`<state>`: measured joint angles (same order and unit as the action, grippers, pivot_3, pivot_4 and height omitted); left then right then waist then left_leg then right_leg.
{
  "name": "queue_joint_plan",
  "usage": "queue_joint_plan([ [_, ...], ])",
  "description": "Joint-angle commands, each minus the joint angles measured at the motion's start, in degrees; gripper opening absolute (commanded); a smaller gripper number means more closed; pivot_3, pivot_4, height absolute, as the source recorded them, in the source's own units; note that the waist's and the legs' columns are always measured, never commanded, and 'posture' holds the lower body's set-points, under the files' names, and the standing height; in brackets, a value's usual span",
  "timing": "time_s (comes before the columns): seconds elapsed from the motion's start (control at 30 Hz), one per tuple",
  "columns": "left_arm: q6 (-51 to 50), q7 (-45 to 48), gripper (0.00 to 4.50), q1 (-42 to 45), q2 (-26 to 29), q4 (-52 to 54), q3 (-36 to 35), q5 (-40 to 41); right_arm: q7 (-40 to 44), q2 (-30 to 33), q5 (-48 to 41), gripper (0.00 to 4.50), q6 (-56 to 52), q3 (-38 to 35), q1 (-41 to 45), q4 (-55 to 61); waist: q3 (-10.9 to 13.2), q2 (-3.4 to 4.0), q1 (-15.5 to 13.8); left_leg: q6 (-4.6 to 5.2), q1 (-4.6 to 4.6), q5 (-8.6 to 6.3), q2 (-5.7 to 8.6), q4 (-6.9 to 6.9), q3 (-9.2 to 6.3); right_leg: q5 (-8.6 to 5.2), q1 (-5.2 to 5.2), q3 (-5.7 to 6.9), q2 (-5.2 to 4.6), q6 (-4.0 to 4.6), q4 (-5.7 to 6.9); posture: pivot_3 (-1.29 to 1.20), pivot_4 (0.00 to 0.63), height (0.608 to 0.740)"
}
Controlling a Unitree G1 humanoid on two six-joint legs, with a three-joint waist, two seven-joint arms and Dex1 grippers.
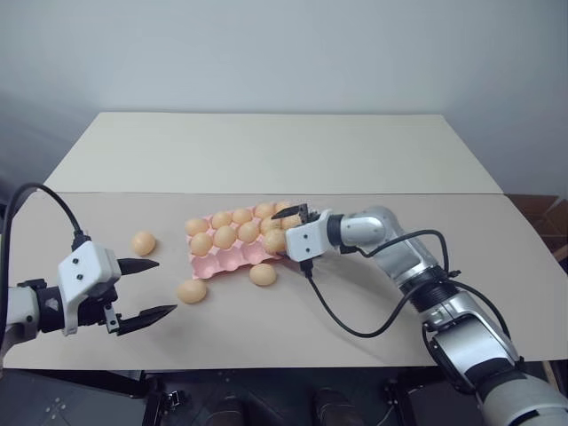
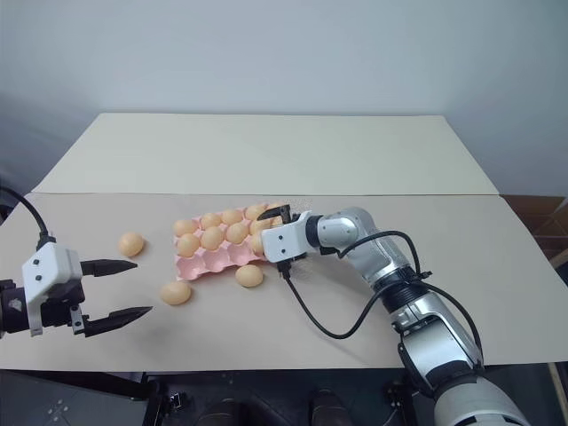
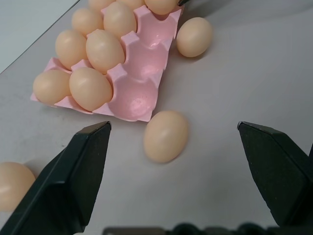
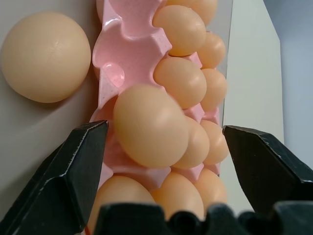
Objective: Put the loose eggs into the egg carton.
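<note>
Over the pink egg carton (image 1: 232,258) on the desk (image 1: 373,293), your right claw (image 4: 161,142) stands released around an egg (image 4: 149,126) resting there; three loose eggs (image 1: 192,291) lie beside the carton, your left claw (image 1: 146,288) spread wide.

You see a pink egg carton (image 3: 146,63) of moulded plastic with a faint gloss in its bare cups. The eggs (image 3: 166,135) look smooth and matt. The table (image 1: 266,151) is a matt, even beige. The fingers (image 3: 78,176) look like matt black plastic.
</note>
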<state>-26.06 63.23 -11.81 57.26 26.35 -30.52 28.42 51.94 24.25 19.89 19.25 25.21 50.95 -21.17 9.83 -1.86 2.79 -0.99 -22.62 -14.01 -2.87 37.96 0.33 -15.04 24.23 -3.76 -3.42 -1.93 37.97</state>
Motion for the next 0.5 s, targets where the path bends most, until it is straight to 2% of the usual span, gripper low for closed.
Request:
queue_joint_plan([
  [0.03,0.98,-0.29,4.50,0.05,0.00,1.40,-1.40,-0.09,0.62,0.74,-1.62,4.16,0.57,-1.34,0.73,3.12,0.00,0.00,0.00,0.00,0.00,0.00,0.00,0.00,0.00,0.00,0.00,0.00,0.00,0.00,0.00,0.00,0.150,0.740],
  [0.2,1.38,-0.26,4.50,0.52,-0.12,0.99,-1.04,-0.16,1.82,2.55,-3.52,4.16,-1.16,-2.79,-0.95,8.06,0.00,0.00,-0.10,0.00,-0.01,0.00,0.00,0.00,-0.01,0.00,0.00,0.00,0.00,0.00,-0.01,0.00,0.150,0.740],
  [0.33,1.82,-0.04,4.50,0.80,-0.08,0.64,-1.06,-0.24,4.49,6.28,-7.86,4.16,-5.88,-6.26,-5.35,17.13,0.00,0.00,-0.40,0.00,-0.01,0.00,0.00,0.00,-0.02,0.00,-0.01,0.01,0.00,0.00,-0.01,0.00,0.150,0.740],
  [0.5,2.20,0.63,4.50,0.31,-0.02,0.54,-1.80,0.09,13.37,14.15,-23.35,4.16,-26.98,-14.13,-13.26,33.30,0.00,-0.01,-0.69,0.00,-0.03,0.00,0.00,0.00,-0.03,0.00,-0.03,0.04,-0.02,0.00,-0.03,0.00,0.150,0.740],
])
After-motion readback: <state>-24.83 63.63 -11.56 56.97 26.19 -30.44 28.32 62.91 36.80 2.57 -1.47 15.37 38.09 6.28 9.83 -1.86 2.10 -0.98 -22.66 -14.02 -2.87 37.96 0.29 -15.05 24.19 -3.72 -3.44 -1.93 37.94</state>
